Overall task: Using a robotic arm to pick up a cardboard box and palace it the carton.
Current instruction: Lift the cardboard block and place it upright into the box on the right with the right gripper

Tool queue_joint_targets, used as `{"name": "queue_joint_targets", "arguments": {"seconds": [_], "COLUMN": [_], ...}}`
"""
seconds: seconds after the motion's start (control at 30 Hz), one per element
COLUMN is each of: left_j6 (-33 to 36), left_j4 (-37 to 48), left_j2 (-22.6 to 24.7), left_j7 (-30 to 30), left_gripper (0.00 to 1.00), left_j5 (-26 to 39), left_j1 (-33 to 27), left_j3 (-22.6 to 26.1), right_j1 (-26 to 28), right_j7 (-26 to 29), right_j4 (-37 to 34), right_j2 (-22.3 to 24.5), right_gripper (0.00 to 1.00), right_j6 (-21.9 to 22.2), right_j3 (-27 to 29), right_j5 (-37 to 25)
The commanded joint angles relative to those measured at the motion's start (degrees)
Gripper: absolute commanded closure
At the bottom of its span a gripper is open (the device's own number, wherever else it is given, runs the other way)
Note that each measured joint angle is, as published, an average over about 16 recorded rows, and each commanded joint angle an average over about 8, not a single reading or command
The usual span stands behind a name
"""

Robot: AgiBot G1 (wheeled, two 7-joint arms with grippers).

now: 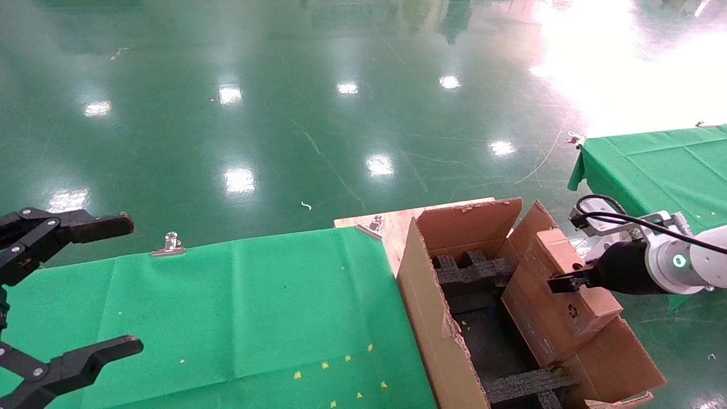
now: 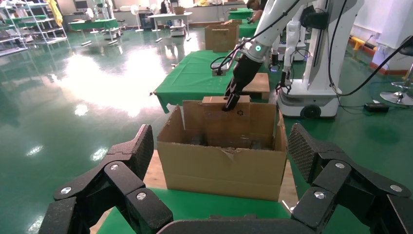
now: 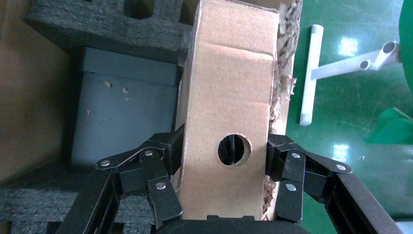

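Over the carton | we saw the right end effector clamped on the cardboard box | left end effector spread wide above the bench.

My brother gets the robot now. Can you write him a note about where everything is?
Right gripper: shut on the slim box, holding its narrow edge, the one with the round hole.
Left gripper: open, parked over the green table, holding nothing.
Box: standing on edge, partly down inside the carton, along its right wall.
Done: box picked up and brought to the carton.
Left: lower it in fully, let go, pull the arm out.
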Motion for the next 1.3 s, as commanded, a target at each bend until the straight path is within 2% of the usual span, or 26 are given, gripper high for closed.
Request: {"name": "queue_joint_targets", "arguments": {"seconds": [0.03,0.43,0.93,1.13,1.3], "left_j6": [0.0,0.0,0.0,0.0,-0.01], "left_j4": [0.0,0.0,0.0,0.0,0.0], "left_j2": [0.0,0.0,0.0,0.0,-0.01], "left_j7": [0.0,0.0,0.01,0.01,0.01], "left_gripper": [0.0,0.0,0.0,0.0,0.0], "left_j5": [0.0,0.0,-0.01,-0.01,-0.01], "left_j1": [0.0,0.0,0.0,0.0,0.0], "left_j3": [0.0,0.01,0.01,0.01,0.01], "right_j1": [-0.71,-4.76,-9.72,-9.86,-7.99], "right_j7": [0.23,0.55,-1.81,-2.8,-2.58], "right_j4": [-0.38,-4.0,-9.12,-10.88,-11.24], "right_j2": [-0.1,-2.82,-7.12,-7.94,-7.99], "right_gripper": [1.0,1.0,1.0,1.0,1.0], "right_j6": [0.81,3.56,5.99,6.42,6.29], "right_j3": [-0.2,-1.1,-1.63,-1.42,-1.11], "right_j5": [0.02,1.7,4.92,5.16,3.43]}}
